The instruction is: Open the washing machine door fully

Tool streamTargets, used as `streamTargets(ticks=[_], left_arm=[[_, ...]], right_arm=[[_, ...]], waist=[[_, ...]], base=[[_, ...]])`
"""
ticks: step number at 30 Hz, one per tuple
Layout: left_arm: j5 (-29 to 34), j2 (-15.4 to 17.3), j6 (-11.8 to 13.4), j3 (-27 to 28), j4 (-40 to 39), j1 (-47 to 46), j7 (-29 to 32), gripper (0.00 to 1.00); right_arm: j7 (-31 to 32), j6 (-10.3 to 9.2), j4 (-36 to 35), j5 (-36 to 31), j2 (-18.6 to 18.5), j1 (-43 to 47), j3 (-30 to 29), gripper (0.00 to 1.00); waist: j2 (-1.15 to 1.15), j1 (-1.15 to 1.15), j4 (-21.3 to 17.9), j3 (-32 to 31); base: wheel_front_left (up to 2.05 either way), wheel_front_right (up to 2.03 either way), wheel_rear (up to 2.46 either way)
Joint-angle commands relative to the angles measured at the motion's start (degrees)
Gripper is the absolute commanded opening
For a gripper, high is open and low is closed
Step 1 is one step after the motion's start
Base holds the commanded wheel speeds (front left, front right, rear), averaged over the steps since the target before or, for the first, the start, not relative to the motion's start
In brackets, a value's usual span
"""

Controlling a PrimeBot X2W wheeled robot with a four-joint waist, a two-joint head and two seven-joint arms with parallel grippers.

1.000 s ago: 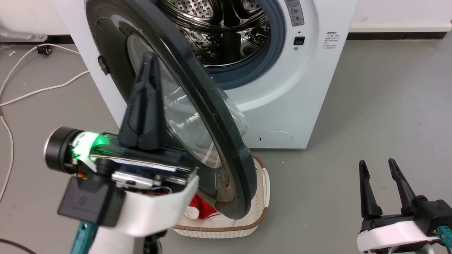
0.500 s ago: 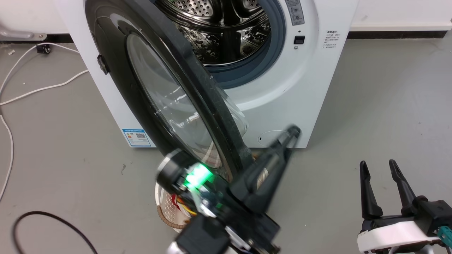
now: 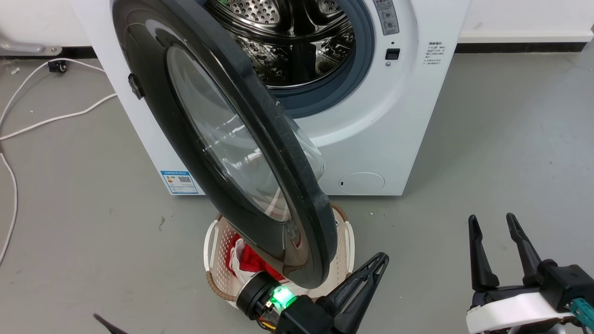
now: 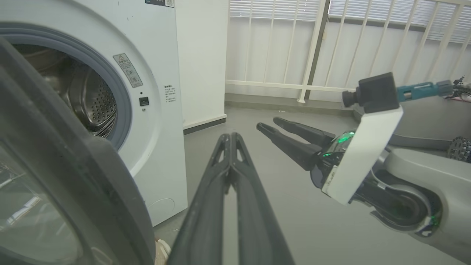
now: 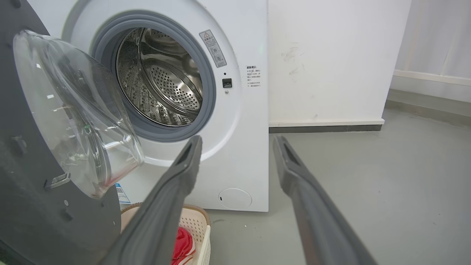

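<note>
Half open, the washing machine door [image 3: 218,139] stands rim toward you over the laundry basket [image 3: 214,250], bare floor [image 3: 487,139] to its right; your left gripper [image 3: 380,260] is pinched shut, empty, right gripper [image 3: 491,221] spread.

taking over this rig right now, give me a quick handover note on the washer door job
Left hand: shut, holding nothing, low beside the lower rim of the washing machine door, not touching it.
Right hand: open, empty, off to the right above the floor.
Door: unlatched and swung well out from the washing machine, attached at the machine's left side, drum exposed. Its lower edge hangs over the laundry basket.
Done: door released and swung partway.
Left: it looks short of fully open, so it probably needs pushing further round to the left.
</note>
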Motion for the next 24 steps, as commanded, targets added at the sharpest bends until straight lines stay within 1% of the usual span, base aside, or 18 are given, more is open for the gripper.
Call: streamTargets(ticks=[1, 12, 19, 24], left_arm=[[-0.2, 0.2, 0.2, 0.2, 0.3, 0.3, -0.2, 0.0], [-2.3, -1.7, 2.8, 1.2, 9.7, -6.6, -4.6, 0.0], [-4.5, -2.1, 4.6, 0.4, 14.7, -10.8, -6.4, 0.0], [-6.3, -2.2, 6.4, 0.5, 17.6, -12.7, -7.5, 0.0]], right_arm=[[0.0, -0.04, 0.0, 0.0, 0.2, 0.2, 0.0, 1.0], [0.2, -0.04, 0.2, -0.4, 0.2, -1.4, 0.3, 1.0], [0.2, -0.04, 0.7, 0.2, 0.2, -1.9, 0.5, 1.0], [0.2, -0.04, 1.0, 0.5, 0.2, -2.2, 0.6, 1.0]], waist=[[0.0, 0.0, 0.0, 0.1], [0.0, 0.0, -0.6, 1.5], [0.0, 0.0, -1.0, 2.1], [0.0, 0.0, -1.2, 2.5]], base=[[0.0, 0.0, 0.0], [0.0, 0.0, 0.0], [0.0, 0.0, 0.0], [0.0, 0.0, 0.0]])
